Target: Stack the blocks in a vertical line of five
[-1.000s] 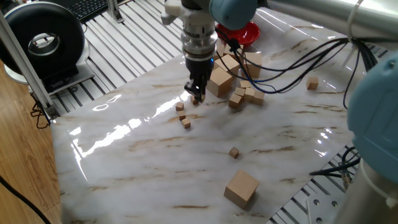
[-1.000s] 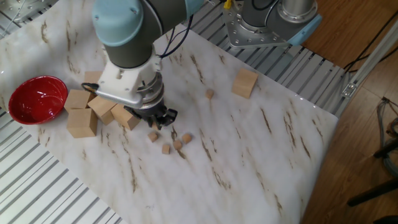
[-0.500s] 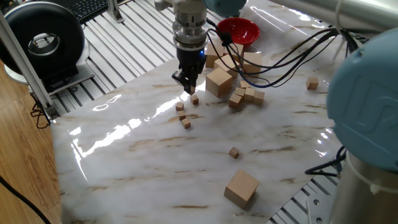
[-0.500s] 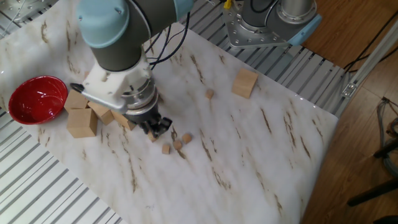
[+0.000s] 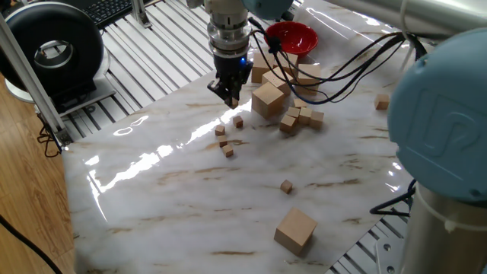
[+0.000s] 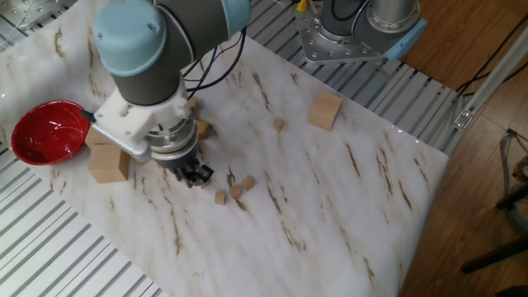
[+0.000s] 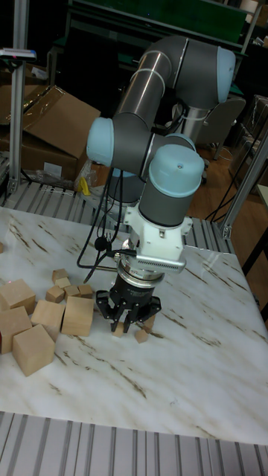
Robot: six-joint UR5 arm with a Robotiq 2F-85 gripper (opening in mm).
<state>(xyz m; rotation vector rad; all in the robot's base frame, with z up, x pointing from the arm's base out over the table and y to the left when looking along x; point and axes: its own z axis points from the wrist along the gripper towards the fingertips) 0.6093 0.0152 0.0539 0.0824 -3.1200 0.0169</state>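
Note:
Several tiny light-wood blocks lie loose on the marble table (image 5: 167,205): one (image 5: 238,122) just in front of my gripper, three more (image 5: 220,131) (image 5: 223,142) (image 5: 228,152) in a loose row to its left, and one (image 5: 286,186) alone nearer the front. None of them is stacked. My gripper (image 5: 230,96) hangs a little above the table, behind the nearest block, fingers slightly apart with nothing between them. In the other fixed view the gripper (image 6: 196,175) stands left of three blocks (image 6: 236,191). The tall view shows the gripper (image 7: 125,321) over two blocks (image 7: 141,335).
A cluster of medium cubes (image 5: 303,117) and a large cube (image 5: 268,100) sit right of the gripper, and a red bowl (image 5: 295,36) lies behind them. Another large cube (image 5: 295,230) stands near the front edge. One more cube (image 5: 383,101) lies far right. Cables trail over the cluster.
The gripper drew back to the left, leaving the tiny block it stood over lying on the marble. The blocks have not moved otherwise.

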